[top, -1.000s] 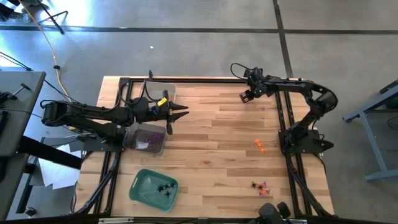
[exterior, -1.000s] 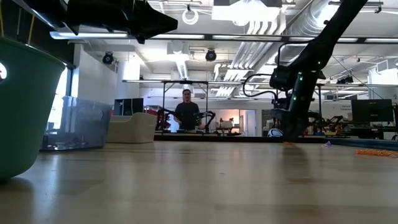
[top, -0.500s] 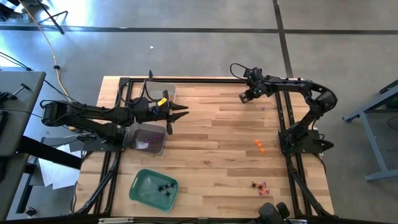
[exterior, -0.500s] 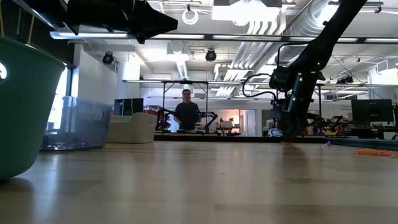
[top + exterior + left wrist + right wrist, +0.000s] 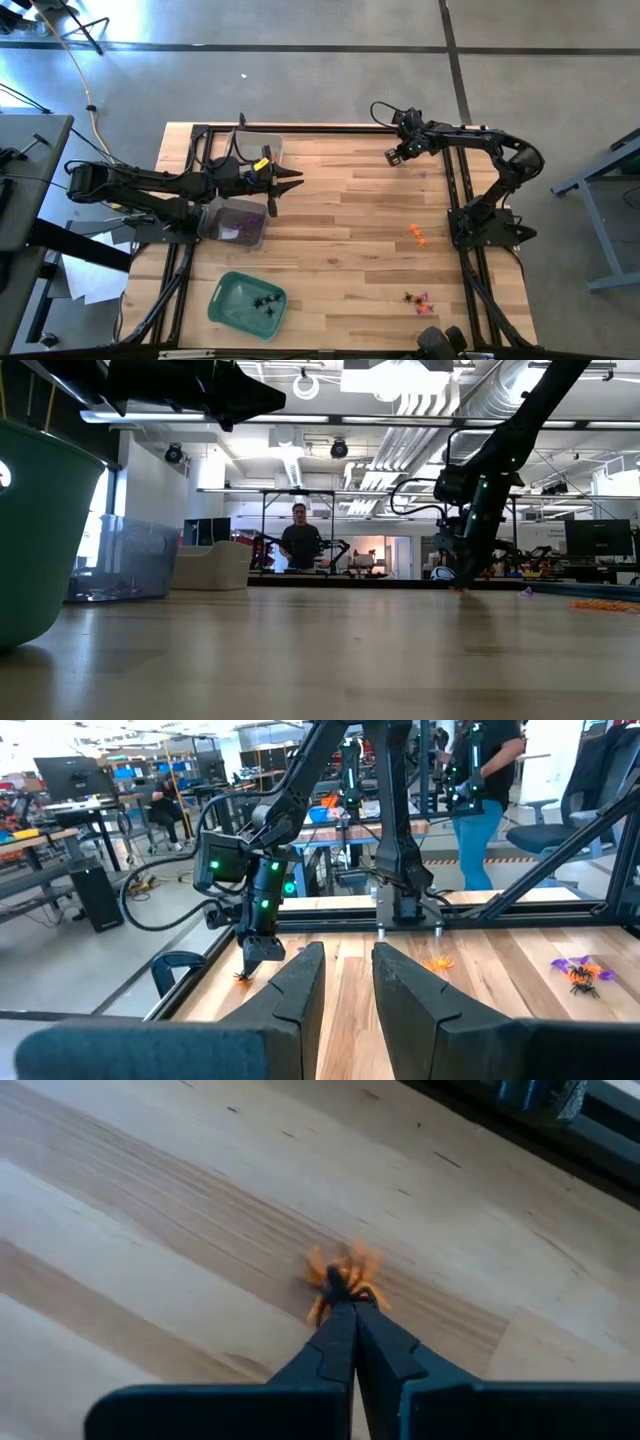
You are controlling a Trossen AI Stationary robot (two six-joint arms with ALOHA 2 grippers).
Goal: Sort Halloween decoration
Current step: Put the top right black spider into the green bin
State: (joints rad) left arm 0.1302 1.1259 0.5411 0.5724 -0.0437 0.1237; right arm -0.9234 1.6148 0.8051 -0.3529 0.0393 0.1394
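Right wrist view shows our right claw (image 5: pixel 352 1295) pinched shut on a tiny orange spider-like plastic trinket (image 5: pixel 341 1272) lying on the wooden table (image 5: pixel 340 250). With so little caught, we judge it could slip free on lifting. Our left claw (image 5: pixel 287 181) waits half-spread, empty. We count three trays: one green (image 5: pixel 228 307), two clear.

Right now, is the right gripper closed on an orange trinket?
Yes: the right gripper has its fingertips pinched together on the orange trinket lying on the table.
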